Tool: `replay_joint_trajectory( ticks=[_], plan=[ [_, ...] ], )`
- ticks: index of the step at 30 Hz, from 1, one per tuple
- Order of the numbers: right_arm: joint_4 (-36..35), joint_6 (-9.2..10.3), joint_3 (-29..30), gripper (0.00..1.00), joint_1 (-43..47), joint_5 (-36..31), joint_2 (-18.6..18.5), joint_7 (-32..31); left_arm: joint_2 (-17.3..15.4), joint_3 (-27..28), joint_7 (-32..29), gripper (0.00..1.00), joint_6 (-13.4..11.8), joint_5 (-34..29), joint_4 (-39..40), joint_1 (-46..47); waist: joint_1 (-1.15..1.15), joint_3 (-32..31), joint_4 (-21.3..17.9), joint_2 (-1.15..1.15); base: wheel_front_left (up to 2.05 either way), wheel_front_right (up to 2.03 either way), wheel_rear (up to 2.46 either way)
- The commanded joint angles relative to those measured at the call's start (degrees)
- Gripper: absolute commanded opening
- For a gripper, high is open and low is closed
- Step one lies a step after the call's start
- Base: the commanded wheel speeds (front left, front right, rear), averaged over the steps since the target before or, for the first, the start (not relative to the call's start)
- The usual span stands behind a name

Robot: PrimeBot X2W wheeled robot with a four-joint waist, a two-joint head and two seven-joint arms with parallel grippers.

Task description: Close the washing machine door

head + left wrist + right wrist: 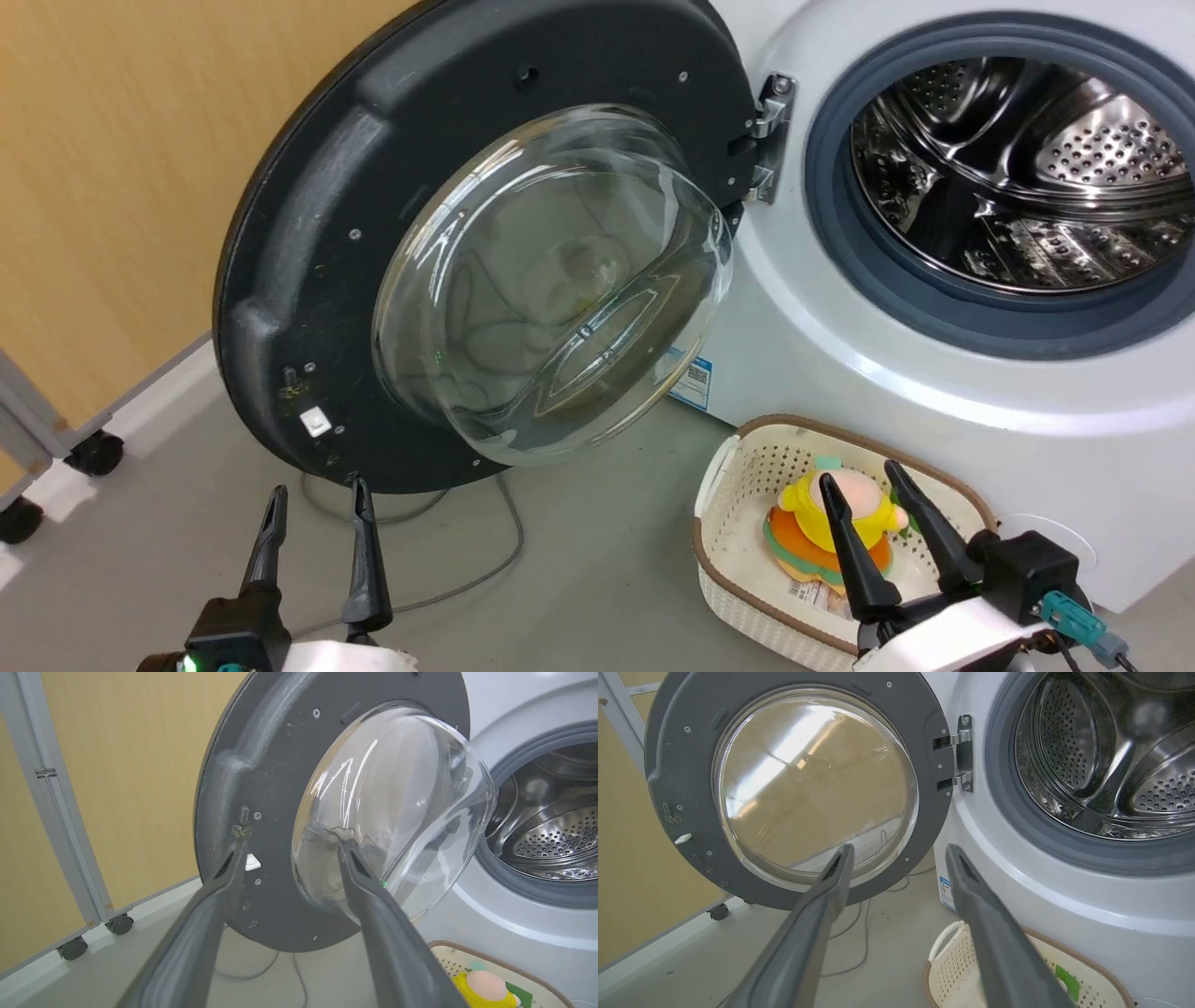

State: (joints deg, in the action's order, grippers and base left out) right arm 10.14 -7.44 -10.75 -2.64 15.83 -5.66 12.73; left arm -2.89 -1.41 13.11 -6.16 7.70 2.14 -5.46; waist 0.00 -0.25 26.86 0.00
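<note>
- Since the washing machine door (pixel 308 280) hangs swung wide open off the front of the washing machine (pixel 840 373), left of its porthole and with its inner face toward the robot, it should handle as a stiff, fairly heavy disc that can only swing about the metal hinge (pixel 770 131).
- Its bulging glass window (pixel 551 289) looks smooth and slippery, probably the part to keep fingers off. The black plastic rim farthest from the machine seems the better hold and gives the most leverage.
- The latch will likely want a firm last press against the machine's grey gasket (pixel 831 243).
- The left gripper (pixel 317 485) has its fingers spread with nothing between them, near the door's lower edge on the side away from the machine. Whether it touches the door I cannot tell.
- The right gripper (pixel 859 471) is likewise spread and empty, above the cream basket (pixel 738 579) on the floor just in front of the machine, which holds a soft toy (pixel 803 551).
</note>
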Motion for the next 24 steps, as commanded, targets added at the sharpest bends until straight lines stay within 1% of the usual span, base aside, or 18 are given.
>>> replay_joint_trajectory(
  ticks=[1, 12, 22, 23, 24],
  plan=[
    [0.3, -0.04, -0.25, 1.0, -0.7, 0.58, -0.44, 0.54, 0.01, -0.12, 0.54, 1.0, -0.43, 0.36, 0.22, -0.79, 0.0, -0.01, 0.39, 0.0, 0.0, 0.0, 0.0],
    [0.97, -0.05, -0.9, 1.0, -0.4, 1.81, -0.35, 1.9, 0.02, -0.16, 1.86, 1.0, -1.11, 1.22, 0.26, -1.23, 0.0, -0.23, 2.91, 0.0, 0.0, 0.0, 0.0],
    [0.56, -0.05, -0.37, 1.0, 0.2, 1.55, -0.23, 1.81, 0.02, -0.27, 1.89, 1.0, -0.91, 1.77, -0.37, -0.89, 0.0, -0.09, 3.06, 0.0, 0.0, 0.0, 0.0],
    [0.5, -0.05, -0.32, 1.0, 0.25, 1.54, -0.22, 1.77, 0.02, -0.35, 1.89, 0.62, -0.76, 1.82, -0.52, -0.88, 0.0, -0.06, 3.07, 0.0, 0.0, 0.0, 0.0],
    [0.43, -0.05, -0.26, 1.0, 0.3, 1.52, -0.2, 1.74, 0.02, -0.38, 1.89, 0.04, -0.59, 1.83, -0.41, -0.77, 0.0, -0.03, 3.1, 0.0, 0.0, 0.0, 0.0]
  ],
)
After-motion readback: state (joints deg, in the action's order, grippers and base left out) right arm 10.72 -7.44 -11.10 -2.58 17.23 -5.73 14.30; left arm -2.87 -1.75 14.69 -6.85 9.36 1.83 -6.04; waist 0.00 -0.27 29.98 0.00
